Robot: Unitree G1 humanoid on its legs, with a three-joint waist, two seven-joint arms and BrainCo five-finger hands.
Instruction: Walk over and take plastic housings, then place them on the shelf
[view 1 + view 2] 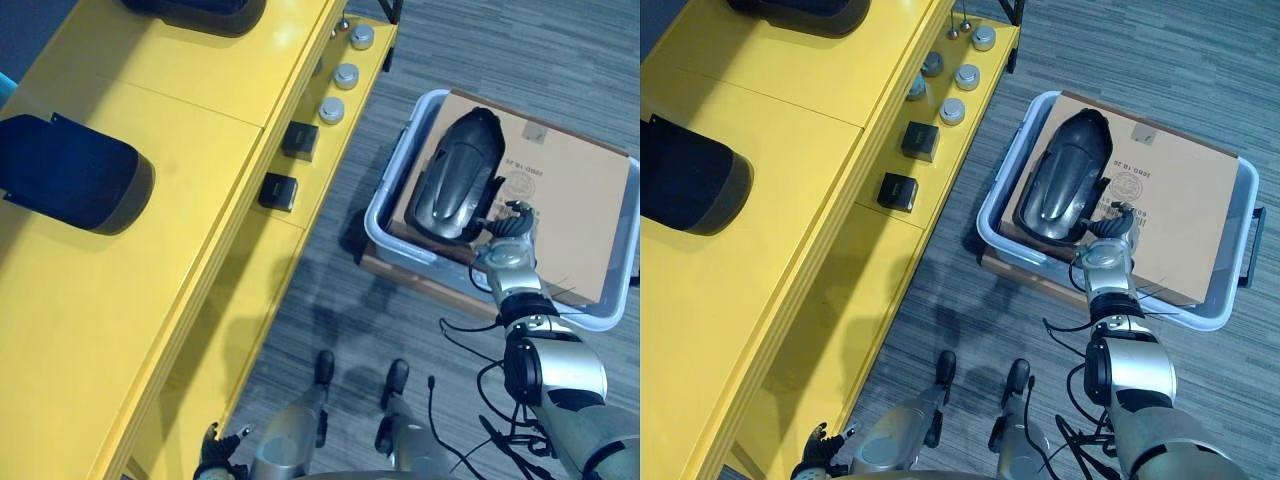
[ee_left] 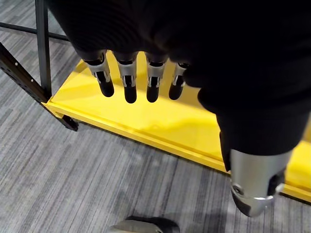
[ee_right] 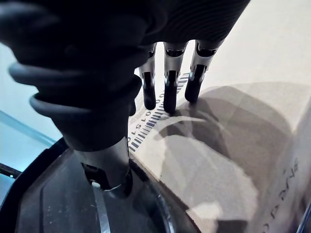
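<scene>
The left hand (image 1: 218,448) hangs low beside the yellow shelf (image 1: 120,300), its fingers (image 2: 129,85) straight and slack, holding nothing. On the shelf top lie a dark housing (image 1: 70,172) and, farther off, a second dark housing (image 1: 195,12). The lower ledge carries two black blocks (image 1: 279,190) and silver round caps (image 1: 331,110). Right of these, a pale bin (image 1: 378,235) on the floor holds a cardboard box (image 1: 570,210), and a black plastic housing (image 1: 455,178) lies on the box. The right hand (image 1: 510,225) hovers at its near end, fingers straight over the cardboard, grasping nothing.
</scene>
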